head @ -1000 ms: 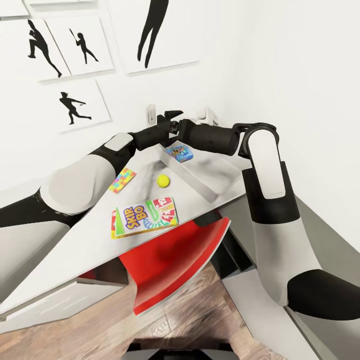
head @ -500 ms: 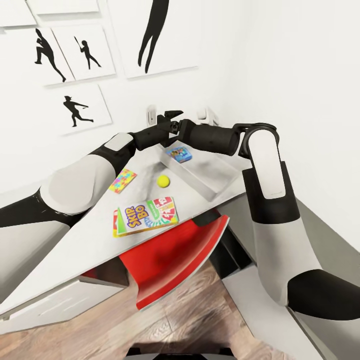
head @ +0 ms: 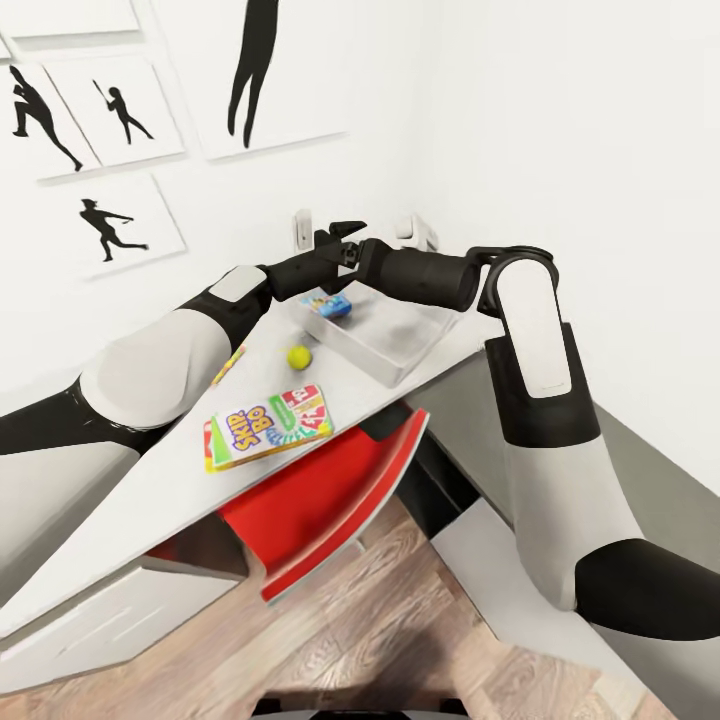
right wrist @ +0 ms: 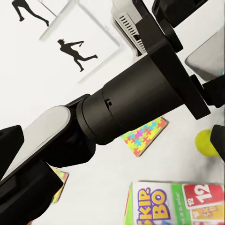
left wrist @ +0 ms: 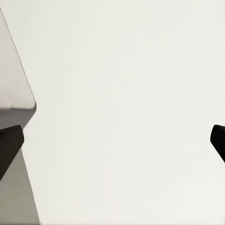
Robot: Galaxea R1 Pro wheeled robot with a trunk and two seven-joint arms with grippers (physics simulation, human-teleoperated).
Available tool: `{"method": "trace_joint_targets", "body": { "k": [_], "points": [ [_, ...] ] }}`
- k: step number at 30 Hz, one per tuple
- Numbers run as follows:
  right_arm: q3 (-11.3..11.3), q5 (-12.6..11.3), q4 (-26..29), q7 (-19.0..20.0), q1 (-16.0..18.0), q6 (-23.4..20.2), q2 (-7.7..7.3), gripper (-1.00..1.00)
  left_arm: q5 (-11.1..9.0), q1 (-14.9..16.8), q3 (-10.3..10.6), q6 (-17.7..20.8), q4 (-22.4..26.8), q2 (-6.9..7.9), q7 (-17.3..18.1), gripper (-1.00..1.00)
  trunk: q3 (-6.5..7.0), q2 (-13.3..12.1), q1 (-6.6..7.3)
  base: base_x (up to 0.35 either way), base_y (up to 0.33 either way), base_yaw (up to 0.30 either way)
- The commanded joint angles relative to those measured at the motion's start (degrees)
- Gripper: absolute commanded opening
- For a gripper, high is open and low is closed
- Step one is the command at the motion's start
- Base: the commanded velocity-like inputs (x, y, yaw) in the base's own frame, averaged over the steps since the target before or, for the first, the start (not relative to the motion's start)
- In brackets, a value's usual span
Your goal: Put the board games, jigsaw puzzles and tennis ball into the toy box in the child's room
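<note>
A green Skip-Bo board game (head: 268, 425) lies on the white table (head: 150, 490), and shows too as the Skip-Bo box (right wrist: 164, 201). Beyond it rests the tennis ball (head: 299, 356), beside the pale toy box (head: 400, 345). A small blue box (head: 328, 304) lies inside the toy box. A jigsaw puzzle (right wrist: 143, 136) lies flat under my left forearm, with a second colourful piece (right wrist: 58, 180) nearby. Both arms are folded above the table's far end. My left gripper (head: 340, 232) is open toward the wall, fingertips (left wrist: 9, 145) wide apart. My right gripper (right wrist: 112, 140) is open and empty.
A red chair (head: 330, 490) is tucked under the table's near edge, over wooden floor (head: 400, 630). White walls meet in a corner behind the table, with framed silhouette pictures (head: 120, 215) on the left wall. A grey ledge (head: 640, 470) runs along the right wall.
The whole picture has shifted: the table, toys and wall pictures sit further left and the table looks turned, so the camera moved. The arms keep the same folded pose.
</note>
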State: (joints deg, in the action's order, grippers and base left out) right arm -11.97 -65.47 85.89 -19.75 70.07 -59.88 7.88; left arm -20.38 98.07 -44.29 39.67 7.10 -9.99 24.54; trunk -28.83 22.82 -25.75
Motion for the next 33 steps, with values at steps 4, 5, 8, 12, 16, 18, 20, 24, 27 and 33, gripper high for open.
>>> {"method": "trace_joint_targets", "body": {
  "k": [4,5,8,12,16,18,20,24,27,33],
  "points": [
    [0.0,-0.51,-0.01,-0.57,0.06,-0.12,0.03,1.0,-0.27,0.02,0.03,0.41,0.11,-0.01,-0.11,1.0,0.04,0.09,-0.03,-0.009,0.007,-0.272],
    [0.01,-0.5,-0.02,-0.56,0.06,-0.12,0.03,1.0,-0.27,0.0,0.04,0.41,0.11,-0.01,-0.11,1.0,0.07,0.09,-0.03,-0.004,0.003,-0.274],
    [0.01,-0.48,-0.02,-0.56,0.06,-0.12,0.03,1.0,-0.27,-0.01,0.1,0.41,0.11,-0.01,-0.11,1.0,0.16,0.09,-0.03,-0.025,0.021,-0.274],
    [0.01,-0.46,-0.02,-0.56,0.06,-0.12,0.03,1.0,-0.27,-0.01,0.14,0.41,0.11,-0.01,-0.11,1.0,0.29,0.09,-0.03,-0.087,0.101,-0.274],
    [0.02,-0.45,-0.02,-0.55,0.06,-0.12,0.03,1.0,-0.27,0.01,0.14,0.41,0.11,-0.01,-0.11,1.0,0.43,0.09,-0.03,-0.047,0.057,-0.274],
    [0.02,-0.45,-0.02,-0.55,0.06,-0.12,0.03,1.0,-0.27,0.02,0.15,0.41,0.11,-0.01,-0.11,1.0,0.49,0.09,-0.03,-0.02,0.024,-0.274],
    [0.02,-0.45,-0.02,-0.55,0.06,-0.12,0.03,1.0,-0.27,0.02,0.13,0.41,0.11,-0.01,-0.11,1.0,0.56,0.09,-0.03,-0.014,0.015,-0.274],
    [0.02,-0.45,-0.02,-0.55,0.06,-0.12,0.04,1.0,-0.27,0.0,0.1,0.49,0.11,-0.01,-0.11,1.0,0.7,0.09,-0.03,-0.1,0.092,-0.274],
    [0.01,-0.45,-0.02,-0.55,0.06,-0.12,0.04,1.0,-0.27,-0.03,0.09,0.54,0.11,-0.01,-0.11,1.0,0.8,0.09,-0.03,-0.182,0.173,-0.274],
    [-0.03,-0.45,-0.02,-0.55,0.06,-0.12,0.05,1.0,-0.27,0.0,0.08,0.58,0.11,-0.01,-0.11,1.0,1.0,0.09,-0.03,-0.109,0.105,-0.274]
  ]
}}
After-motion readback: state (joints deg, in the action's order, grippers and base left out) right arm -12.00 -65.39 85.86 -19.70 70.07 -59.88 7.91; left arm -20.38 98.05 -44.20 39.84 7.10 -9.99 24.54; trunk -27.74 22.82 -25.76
